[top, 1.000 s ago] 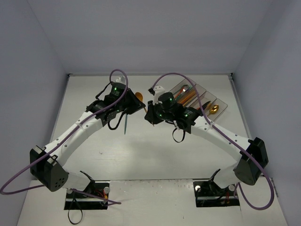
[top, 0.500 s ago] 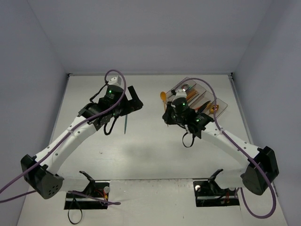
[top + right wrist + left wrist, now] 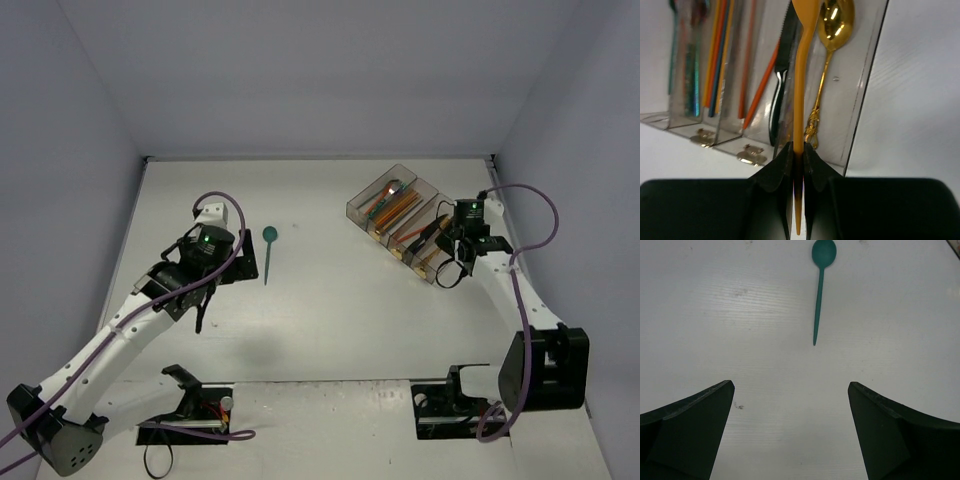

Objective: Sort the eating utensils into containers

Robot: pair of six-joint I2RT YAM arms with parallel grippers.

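A teal spoon lies on the white table, bowl pointing away; in the left wrist view this spoon is a little ahead of my left gripper. That left gripper is open and holds nothing. The containers stand at the far right in a slanted row, holding orange, teal and dark utensils. My right gripper hovers over their near end. It is shut on an orange spoon that points over the bin holding a gold spoon.
The clear bin walls rise close in front of the right fingers. White enclosure walls border the table on three sides. Both arm bases sit at the near edge.
The left gripper opened, let go of the orange spoon and drew back to the near left. The right gripper carried that spoon rightward to above the containers.
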